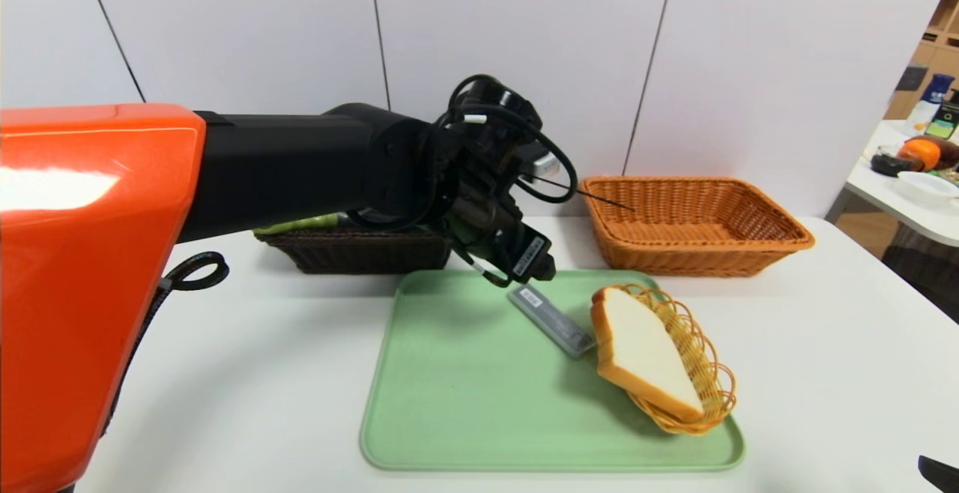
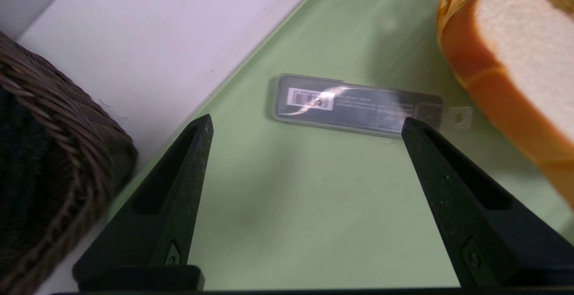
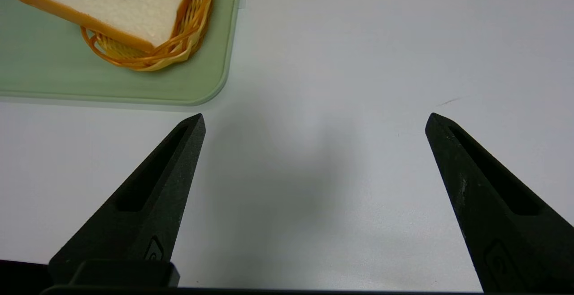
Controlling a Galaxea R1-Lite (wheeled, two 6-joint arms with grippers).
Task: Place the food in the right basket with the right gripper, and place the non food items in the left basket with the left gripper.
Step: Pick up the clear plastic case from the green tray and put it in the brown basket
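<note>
A white table (image 1: 824,343) stands against a pale panelled wall (image 1: 524,51) with dark seams, and beyond the table's right end is a second white table (image 1: 895,193) carrying clutter before wooden shelving (image 1: 933,43).

A white tabletop (image 1: 824,343) carries it all. A green tray (image 1: 479,403) sits at the middle, close to the near edge. Along the far edge stand two baskets: a dark brown basket (image 1: 359,249) toward the left, an orange basket (image 1: 693,227) toward the right, both just beyond the tray's far rim. A black cable loop (image 1: 196,270) lies near the left side.
</note>
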